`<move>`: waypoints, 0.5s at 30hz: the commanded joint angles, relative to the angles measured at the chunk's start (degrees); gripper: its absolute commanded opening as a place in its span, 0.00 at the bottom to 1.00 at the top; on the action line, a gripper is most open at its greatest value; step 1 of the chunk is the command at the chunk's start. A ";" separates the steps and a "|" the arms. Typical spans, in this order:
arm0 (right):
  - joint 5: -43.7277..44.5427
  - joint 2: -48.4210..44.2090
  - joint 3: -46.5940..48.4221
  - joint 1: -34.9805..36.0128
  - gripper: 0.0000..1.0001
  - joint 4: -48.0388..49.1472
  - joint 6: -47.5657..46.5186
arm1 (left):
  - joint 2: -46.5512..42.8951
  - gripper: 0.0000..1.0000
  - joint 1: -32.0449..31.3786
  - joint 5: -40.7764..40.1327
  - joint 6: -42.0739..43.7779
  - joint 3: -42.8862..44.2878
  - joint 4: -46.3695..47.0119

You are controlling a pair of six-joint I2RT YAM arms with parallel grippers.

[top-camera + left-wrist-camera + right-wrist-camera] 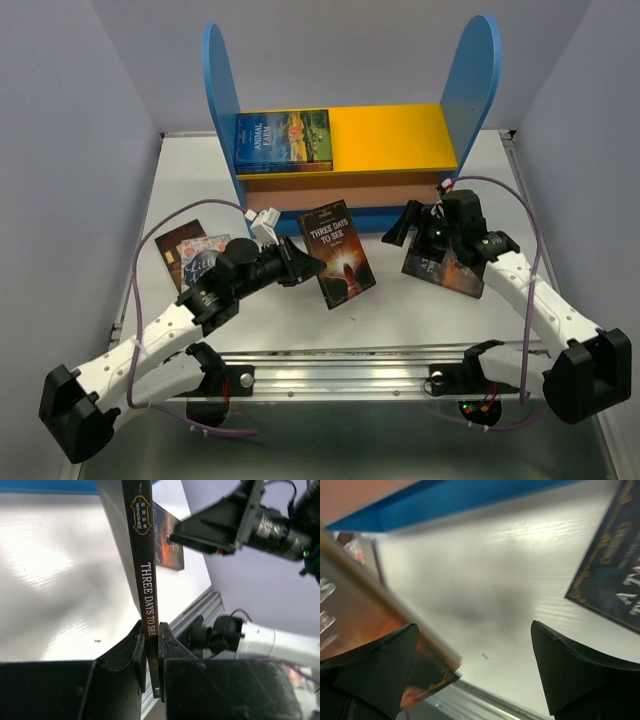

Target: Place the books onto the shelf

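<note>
One book sits mid-frame in the top view. The left gripper point(151, 652) is clamped tight on one end of the spine of Three Days to See point(340, 255), lifting it by its edge, probably so it can go into the shelf point(468, 85) at upper centre. The spine reads "THREE DAYS TO SEE". The right gripper point(474, 630) gapes wide and holds nothing, above a dark book point(445, 268) lettered "A T…". Animal Farm point(283, 137) lies flat on the yellow top board point(400, 135).
</note>
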 commanded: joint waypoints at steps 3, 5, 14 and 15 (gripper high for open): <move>16.65 -5.76 5.01 -0.28 1.00 -4.99 -6.50 | -6.49 0.00 -0.90 7.44 17.15 11.38 -15.42; 18.49 -6.91 5.72 -0.28 1.00 -5.00 -7.55 | -6.93 0.00 -0.99 10.43 18.57 12.89 -13.60; 19.65 -7.97 7.04 -0.28 1.00 -5.08 -9.23 | 2.09 0.00 -1.60 14.93 22.26 25.80 1.77; 19.30 -7.88 6.95 -0.28 1.00 -5.08 -9.32 | 3.77 0.00 -1.60 13.96 22.70 28.77 2.85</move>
